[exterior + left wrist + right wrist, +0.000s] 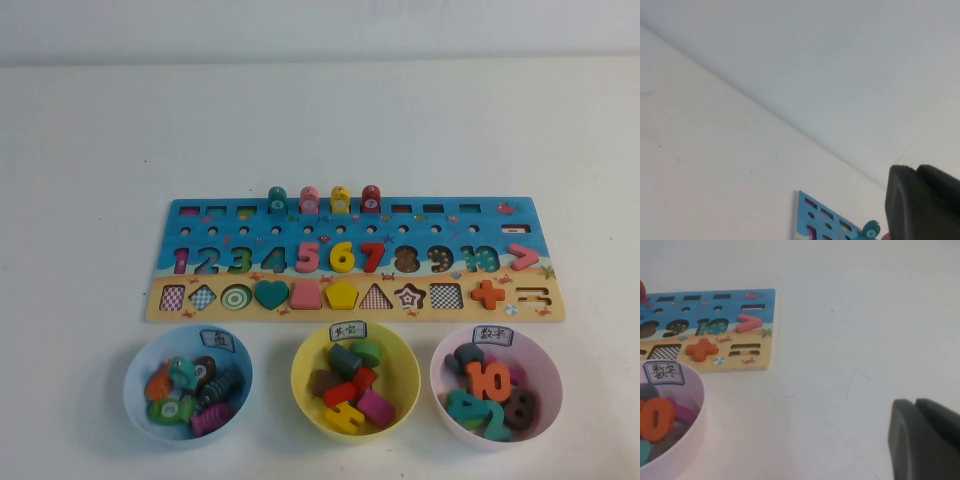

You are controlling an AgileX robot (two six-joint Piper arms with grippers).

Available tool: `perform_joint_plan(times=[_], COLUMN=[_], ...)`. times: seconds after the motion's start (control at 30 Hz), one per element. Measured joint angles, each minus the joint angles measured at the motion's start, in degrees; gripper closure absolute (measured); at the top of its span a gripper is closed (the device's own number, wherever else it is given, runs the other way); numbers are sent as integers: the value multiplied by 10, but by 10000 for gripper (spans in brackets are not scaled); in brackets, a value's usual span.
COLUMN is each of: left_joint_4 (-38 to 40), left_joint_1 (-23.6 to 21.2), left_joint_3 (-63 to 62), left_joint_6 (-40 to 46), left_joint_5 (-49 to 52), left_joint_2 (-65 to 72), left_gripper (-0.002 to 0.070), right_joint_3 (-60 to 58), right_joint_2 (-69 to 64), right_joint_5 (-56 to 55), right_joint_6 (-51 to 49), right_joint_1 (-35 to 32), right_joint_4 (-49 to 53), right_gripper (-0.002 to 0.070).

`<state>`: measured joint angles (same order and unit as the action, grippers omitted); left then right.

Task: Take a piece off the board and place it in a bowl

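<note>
The board [350, 215] lies in the middle of the table, blue on top with a tan strip below. The dark-teal heart piece [270, 294] sits in its slot on the tan strip, left of centre. The yellow bowl [305, 385] stands just in front of the board, holding several shape pieces. Neither arm shows in the high view. My left gripper [916, 167] is shut and empty, off the board's left end [812, 215]. My right gripper [915, 401] is shut and empty over bare table, right of the board's right end [767, 330].
A light-blue bowl [135, 385] stands left of the yellow one and a pale-pink bowl [550, 370] right of it, also in the right wrist view [695, 405]. A pink trapezoid [306, 295] and a yellow pentagon [341, 294] sit beside the heart. Several pegs [324, 199] stand on the board's far edge.
</note>
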<state>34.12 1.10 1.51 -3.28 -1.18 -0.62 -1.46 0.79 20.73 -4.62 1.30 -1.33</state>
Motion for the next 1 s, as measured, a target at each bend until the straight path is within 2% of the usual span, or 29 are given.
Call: perform_joint_plan(times=[0.13, 0.2, 0.3, 0.5, 0.67, 0.83, 1.0], left_joint_4=[2, -9, -65, -230, -309, -327, -341], left_joint_1=[0, 0, 0, 0, 0, 17, 87], left_joint_3=[-3, -25, -97, -358, -554, -694, -765], left_joint_6=[-2, 4, 6, 22, 58, 102, 102], left_joint_5=[35, 105, 208, 488, 669, 718, 721], left_joint_2=[0, 5, 63, 283, 463, 613, 718], left_gripper=[680, 680, 680, 680, 680, 680, 680], right_joint_3=[0, 0, 0, 0, 0, 0, 0], right_joint_2=[0, 0, 0, 0, 0, 0, 0], right_joint_5=[0, 0, 0, 0, 0, 0, 0], right_joint_6=[0, 0, 0, 0, 0, 0, 0], right_joint_1=[0, 0, 0, 0, 0, 0, 0], right_joint_4=[0, 0, 0, 0, 0, 0, 0], right_gripper=[694, 694, 694, 694, 694, 694, 694])
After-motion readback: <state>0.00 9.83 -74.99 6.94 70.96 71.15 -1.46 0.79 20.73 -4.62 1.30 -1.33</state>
